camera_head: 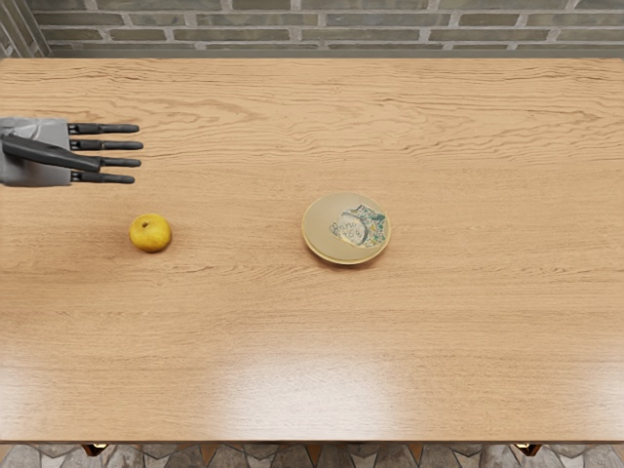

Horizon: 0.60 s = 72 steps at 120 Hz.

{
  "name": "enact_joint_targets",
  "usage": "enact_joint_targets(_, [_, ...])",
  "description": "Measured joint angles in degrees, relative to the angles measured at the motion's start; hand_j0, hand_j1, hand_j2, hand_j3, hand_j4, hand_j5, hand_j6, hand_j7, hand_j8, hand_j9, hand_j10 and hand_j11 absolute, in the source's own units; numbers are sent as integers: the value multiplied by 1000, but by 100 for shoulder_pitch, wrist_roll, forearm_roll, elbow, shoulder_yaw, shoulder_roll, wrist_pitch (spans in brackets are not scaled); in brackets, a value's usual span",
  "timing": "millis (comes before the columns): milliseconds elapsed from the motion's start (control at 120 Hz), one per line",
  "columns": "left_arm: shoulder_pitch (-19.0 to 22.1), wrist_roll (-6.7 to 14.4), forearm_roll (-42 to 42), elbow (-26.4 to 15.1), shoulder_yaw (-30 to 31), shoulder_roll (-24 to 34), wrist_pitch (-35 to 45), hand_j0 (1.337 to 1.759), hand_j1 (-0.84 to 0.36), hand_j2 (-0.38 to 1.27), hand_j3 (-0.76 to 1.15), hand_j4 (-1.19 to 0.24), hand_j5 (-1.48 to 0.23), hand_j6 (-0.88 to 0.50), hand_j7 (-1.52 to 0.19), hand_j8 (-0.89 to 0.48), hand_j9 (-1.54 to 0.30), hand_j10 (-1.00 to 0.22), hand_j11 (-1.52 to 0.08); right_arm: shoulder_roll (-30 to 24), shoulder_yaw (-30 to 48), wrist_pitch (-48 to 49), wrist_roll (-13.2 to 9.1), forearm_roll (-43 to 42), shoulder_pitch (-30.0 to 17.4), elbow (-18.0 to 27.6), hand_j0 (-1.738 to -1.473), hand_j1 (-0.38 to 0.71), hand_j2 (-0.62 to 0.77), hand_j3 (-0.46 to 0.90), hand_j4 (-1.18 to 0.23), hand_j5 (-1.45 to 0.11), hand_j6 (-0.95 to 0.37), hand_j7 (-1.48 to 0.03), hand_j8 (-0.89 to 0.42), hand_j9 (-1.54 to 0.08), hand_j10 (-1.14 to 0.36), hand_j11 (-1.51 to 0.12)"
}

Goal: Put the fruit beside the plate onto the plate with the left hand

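The place looked like a plain room of a home, perhaps a dining corner, though nothing settled it. A broad wooden bench (439,341) with strong grain filled nearly the whole frame. Along the top edge ran a grey brick wall (322,24), and along the bottom edge showed a strip of patterned stone floor tiles (292,456). Near the middle sat a small painted plate (316,234), with a yellow fruit (150,233) to its left (household things, both). The smooth, even surfaces were a simulator's render.
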Motion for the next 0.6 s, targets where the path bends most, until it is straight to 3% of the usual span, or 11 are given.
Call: enact_joint_targets(600, [-18, 8, 192, 35, -173, -55, 0, 1658, 70, 45, 0, -227, -300, -226, -301, -226, -301, -228, -301, 0, 7, -6, 2, 0, 97, 0, -1658, -314, -6, 0, -30, -38, -30, -38, -30, -38, -30, -38])
